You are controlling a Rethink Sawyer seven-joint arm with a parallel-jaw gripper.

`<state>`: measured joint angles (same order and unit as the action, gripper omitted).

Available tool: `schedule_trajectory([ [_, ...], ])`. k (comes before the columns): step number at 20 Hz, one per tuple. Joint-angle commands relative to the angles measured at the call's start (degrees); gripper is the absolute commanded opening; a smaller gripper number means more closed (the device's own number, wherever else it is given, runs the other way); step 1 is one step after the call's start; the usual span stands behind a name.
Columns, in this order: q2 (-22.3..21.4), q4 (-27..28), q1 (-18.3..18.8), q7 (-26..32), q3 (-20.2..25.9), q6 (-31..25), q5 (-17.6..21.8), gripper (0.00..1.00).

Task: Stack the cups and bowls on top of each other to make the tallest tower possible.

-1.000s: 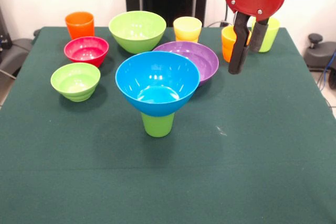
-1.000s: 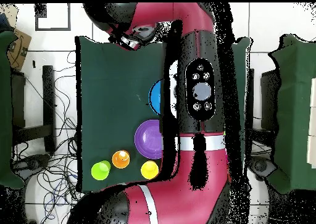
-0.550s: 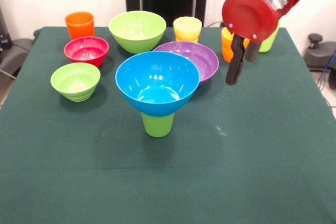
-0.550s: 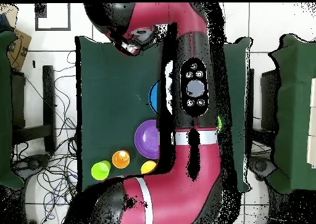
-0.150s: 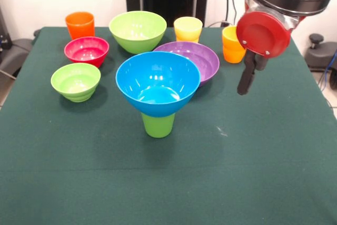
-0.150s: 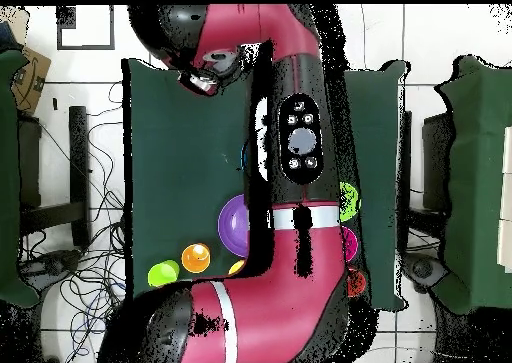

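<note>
A large blue bowl (image 5: 158, 81) stands on an upright green cup (image 5: 158, 125) mid-table as a two-piece tower. Behind it sit the wide purple bowl (image 5: 196, 59), the large lime bowl (image 5: 138, 30), the small red bowl (image 5: 87, 50) and the small lime bowl (image 5: 76, 80). An orange cup (image 5: 80, 24), a pale yellow cup (image 5: 188, 28) and an orange-yellow cup (image 5: 231, 43) stand along the back. The yellow-green cup (image 6: 163, 274) shows only from overhead. My gripper (image 5: 246, 82) hangs empty above the cloth, right of the purple bowl and in front of the orange-yellow cup.
The dark green cloth (image 5: 253, 162) covers the table. In the overhead view my arm (image 6: 300, 159) hides most of the bowls; the purple bowl (image 6: 233, 224) and orange-yellow cup (image 6: 195, 257) peek out beside it.
My gripper has shifted right and down in the front view, uncovering the orange-yellow cup and hiding the yellow-green one. The cups and bowls have not moved.
</note>
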<state>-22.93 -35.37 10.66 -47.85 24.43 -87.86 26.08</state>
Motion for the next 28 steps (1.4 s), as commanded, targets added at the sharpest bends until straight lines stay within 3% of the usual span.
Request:
schedule_trajectory([
  [1, 0.36, -4.81, -0.58, -9.25, -2.13, -3.25, -0.69, 1.00],
  [7, 0.49, -2.81, -2.15, -10.79, -2.72, -2.95, -0.33, 1.00],
  [14, -0.26, -6.66, -4.56, -16.89, -6.47, 6.23, 0.52, 1.00],
  [17, 0.17, -7.09, -4.99, -18.19, -7.07, 6.46, -0.58, 1.00],
  [23, -1.36, -11.09, -5.26, -11.74, -7.84, 6.89, -1.11, 1.00],
  [28, -2.04, -11.76, -5.85, 1.77, -7.11, 3.05, 1.37, 1.00],
])
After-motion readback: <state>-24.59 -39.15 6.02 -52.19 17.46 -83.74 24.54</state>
